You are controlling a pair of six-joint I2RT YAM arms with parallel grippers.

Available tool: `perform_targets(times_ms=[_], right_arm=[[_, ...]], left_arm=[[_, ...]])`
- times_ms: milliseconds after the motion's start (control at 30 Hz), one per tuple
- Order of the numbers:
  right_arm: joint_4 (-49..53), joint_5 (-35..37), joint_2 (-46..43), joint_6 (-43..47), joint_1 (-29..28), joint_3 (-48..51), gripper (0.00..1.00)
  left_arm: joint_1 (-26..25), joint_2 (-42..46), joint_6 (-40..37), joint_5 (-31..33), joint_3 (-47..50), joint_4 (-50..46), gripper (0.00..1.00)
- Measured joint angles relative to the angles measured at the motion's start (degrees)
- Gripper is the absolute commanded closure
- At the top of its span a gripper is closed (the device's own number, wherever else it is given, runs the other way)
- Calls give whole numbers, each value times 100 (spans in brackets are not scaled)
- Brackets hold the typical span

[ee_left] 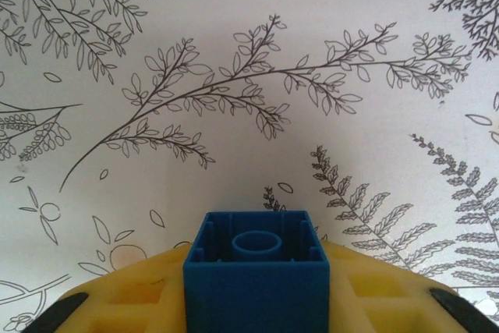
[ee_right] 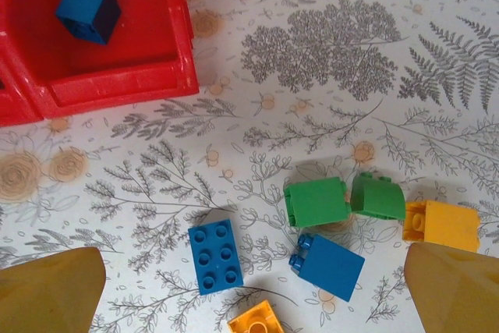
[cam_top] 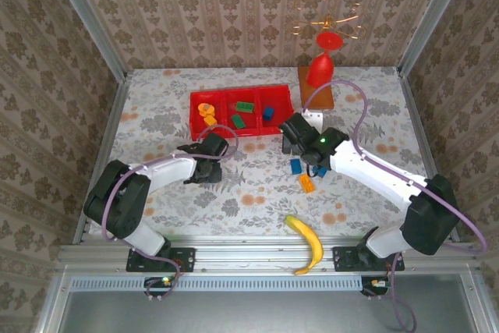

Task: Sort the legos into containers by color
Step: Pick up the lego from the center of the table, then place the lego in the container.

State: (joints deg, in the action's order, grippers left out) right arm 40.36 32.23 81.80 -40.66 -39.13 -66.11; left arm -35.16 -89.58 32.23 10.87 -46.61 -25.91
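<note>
My left gripper (ee_left: 257, 274) is shut on a blue lego (ee_left: 256, 271), whose hollow underside faces the camera between the yellow fingers (ee_left: 129, 298). From above, this left gripper (cam_top: 209, 148) hovers just in front of the red tray (cam_top: 257, 135), which has orange, green and blue legos in its left, middle and right compartments. My right gripper (ee_right: 253, 271) is open above loose legos: a blue one (ee_right: 215, 256), another blue (ee_right: 327, 266), two green (ee_right: 316, 201) (ee_right: 377, 196) and two orange-yellow (ee_right: 440, 224) (ee_right: 256, 320). A blue lego (ee_right: 88, 10) lies in the tray's right compartment (ee_right: 109, 83).
A banana (cam_top: 306, 241) lies near the front edge. A red goblet (cam_top: 323, 64) stands on a wooden base (cam_top: 316, 90) right of the tray. Loose legos (cam_top: 307, 183) sit under the right arm (cam_top: 374, 169). Patterned walls close in three sides.
</note>
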Motion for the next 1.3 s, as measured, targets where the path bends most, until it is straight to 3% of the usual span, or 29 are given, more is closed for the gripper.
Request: perform_targets(times_ms=[300,733,1000,1300], right_arm=[[-37,151,-348,-13,42,179,0],[-13,494,-1423,-249,396,1012,0],[22,549,-1967,-356,675,1342,0],[20,553,-2267,-457,767,1561,0]], left_arm=[[-140,-7,-96,-44,-254,68,71],[-437,-151,-669,-306,-1733,859,71],[-643,-1093,-1176,-367,-2806,1655,71],[-763,-2518,-1808,-498,-4360,1873,70]])
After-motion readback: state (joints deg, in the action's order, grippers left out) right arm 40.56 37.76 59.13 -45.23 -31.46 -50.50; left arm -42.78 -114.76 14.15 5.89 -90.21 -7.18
